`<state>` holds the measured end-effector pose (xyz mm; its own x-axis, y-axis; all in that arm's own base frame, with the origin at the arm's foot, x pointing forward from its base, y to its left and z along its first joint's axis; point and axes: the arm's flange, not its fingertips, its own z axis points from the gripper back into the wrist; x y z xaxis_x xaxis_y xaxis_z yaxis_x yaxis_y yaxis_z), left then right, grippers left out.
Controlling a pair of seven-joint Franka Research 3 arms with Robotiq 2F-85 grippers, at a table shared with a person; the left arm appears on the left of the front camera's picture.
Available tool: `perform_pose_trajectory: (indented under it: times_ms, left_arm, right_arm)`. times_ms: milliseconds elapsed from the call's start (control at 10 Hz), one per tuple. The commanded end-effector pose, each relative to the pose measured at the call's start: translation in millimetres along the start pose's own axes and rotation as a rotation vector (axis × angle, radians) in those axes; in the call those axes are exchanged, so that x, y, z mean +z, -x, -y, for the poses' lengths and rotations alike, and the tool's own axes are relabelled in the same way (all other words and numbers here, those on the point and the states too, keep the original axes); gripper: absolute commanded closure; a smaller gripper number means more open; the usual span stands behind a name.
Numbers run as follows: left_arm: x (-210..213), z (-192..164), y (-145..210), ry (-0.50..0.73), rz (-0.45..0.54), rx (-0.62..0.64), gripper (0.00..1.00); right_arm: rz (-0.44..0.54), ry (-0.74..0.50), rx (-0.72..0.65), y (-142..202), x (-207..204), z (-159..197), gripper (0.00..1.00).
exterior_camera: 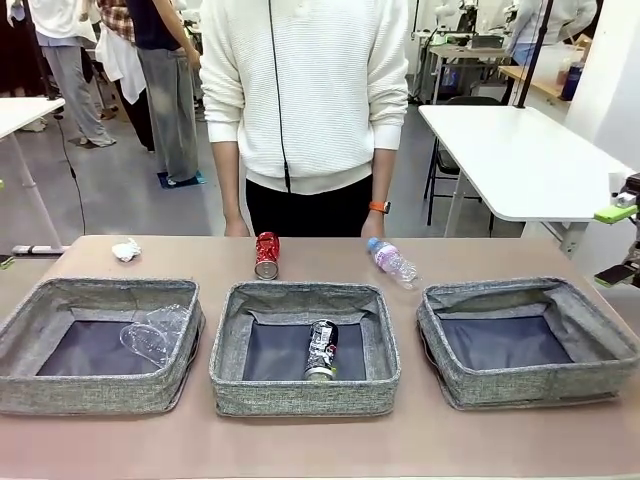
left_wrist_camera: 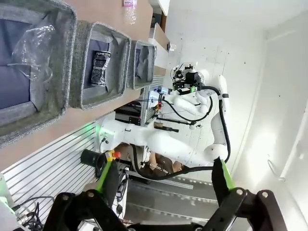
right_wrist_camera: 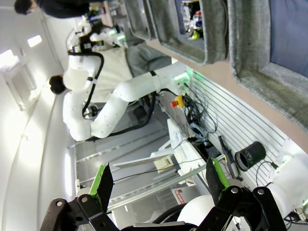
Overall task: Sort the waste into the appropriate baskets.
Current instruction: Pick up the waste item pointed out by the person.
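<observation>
Both arms' jaws are hanging wide, empty, as red can (exterior_camera: 266, 255), bottle (exterior_camera: 392, 262) & paper ball (exterior_camera: 126, 250) are lying unsorted on table (exterior_camera: 320, 445) above baskets (exterior_camera: 300, 395).

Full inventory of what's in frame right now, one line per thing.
table: 1, brown, under everything
baskets: 3, grey, in a row: left basket, middle basket, right basket
container: 1, clear, in left basket
black can: 1, black and silver, in middle basket
red can: 1, red, on table behind middle basket
bottle: 1, clear, blue cap, lying on table behind middle-right gap
paper ball: 1, white, table's far left
person: 1, white sweater, far side
left claw: 1, black with green pads, open
right claw: 1, same, open
</observation>
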<state>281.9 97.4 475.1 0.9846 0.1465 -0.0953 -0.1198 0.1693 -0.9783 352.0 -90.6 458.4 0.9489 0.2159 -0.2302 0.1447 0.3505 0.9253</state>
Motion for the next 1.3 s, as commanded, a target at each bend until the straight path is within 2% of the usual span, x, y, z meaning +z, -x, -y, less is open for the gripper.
perform_pose_trajectory:
  times_ms: [0,1200]
  left_arm:
    - [0.5,0.5,1.4,0.016,-0.004,-0.024,0.0]
    - [0.5,0.5,1.4,0.016,-0.004,-0.024,0.0]
  right_arm:
    - [0.002,-0.006,-0.009,0.1,1.5,-4.4,0.0]
    - [0.002,-0.006,-0.009,0.1,1.5,-4.4,0.0]
